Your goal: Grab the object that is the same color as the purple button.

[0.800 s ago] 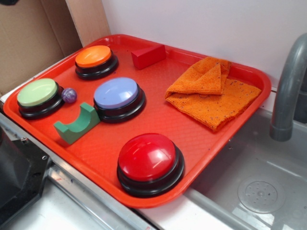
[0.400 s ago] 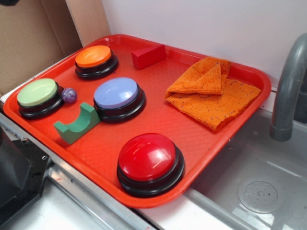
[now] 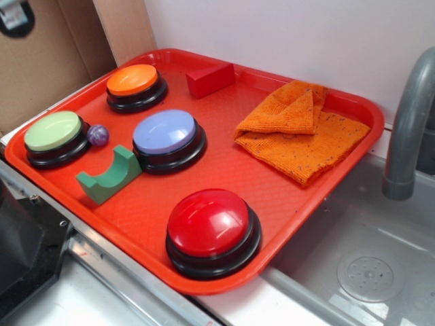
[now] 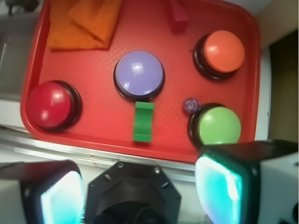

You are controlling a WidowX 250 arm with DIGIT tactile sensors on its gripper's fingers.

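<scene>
The object, a small shiny purple ball (image 3: 98, 135) (image 4: 190, 105), lies on the red tray (image 3: 285, 204) between the green-domed button (image 3: 53, 131) (image 4: 219, 125) and the purple button (image 3: 164, 131) (image 4: 139, 73). My gripper (image 4: 140, 191) is open, with nothing between its two pale pads. It hangs high over the tray's near-left edge, well short of the ball. In the exterior view only a dark bit of my arm (image 3: 15, 15) shows in the top left corner.
On the tray too are a green arch block (image 3: 109, 178) (image 4: 143, 121), a red wedge (image 3: 211, 79), an orange button (image 3: 132, 80), a red button (image 3: 209, 223) and an orange cloth (image 3: 302, 129). A grey faucet (image 3: 408, 122) and sink (image 3: 367, 272) are at right. A black mount (image 4: 133, 196) sits below the gripper.
A dark part of my arm has come further into the top left corner of the exterior view. Everything on the tray stays where it was.
</scene>
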